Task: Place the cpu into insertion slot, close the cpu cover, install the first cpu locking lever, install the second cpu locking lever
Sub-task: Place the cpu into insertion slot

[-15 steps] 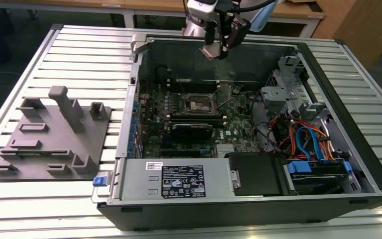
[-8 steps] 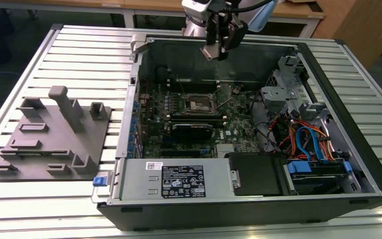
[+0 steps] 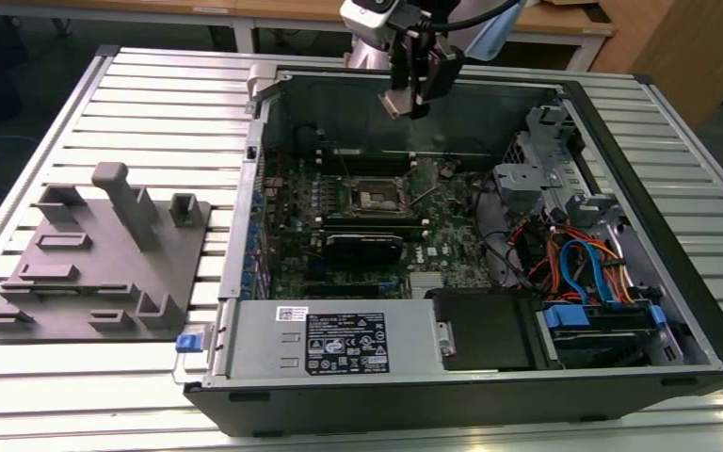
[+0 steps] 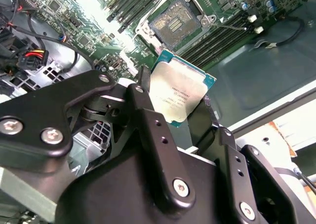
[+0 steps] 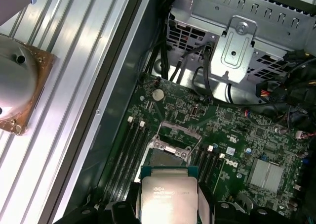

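While the black two-fingered gripper hangs high over the far wall of the open black computer case, the small flat square silvery-grey cpu is held in it. In the second wrist view the chip is pinched by two opposite edges between the black fingers, its printed metal top turned towards the camera and its green edging visible at the corners. The jaws are closed on the cpu; nothing else is touched by them.

Below, on the green motherboard, the small square dark insertion slot with its silvery metal rim is seen near the middle of the case. In both wrist views the slot is found just beyond the free edge of the chip, with clear air between them; its bare contact field is exposed, so the cpu is not yet seated. Long narrow black memory slots are ranged on either side of the socket. The cover frame is raised.

The case is laid on a grey slatted metal table, and a grey moulded fixture plate is set beside it on the exterior view's left, well apart from the gripper.
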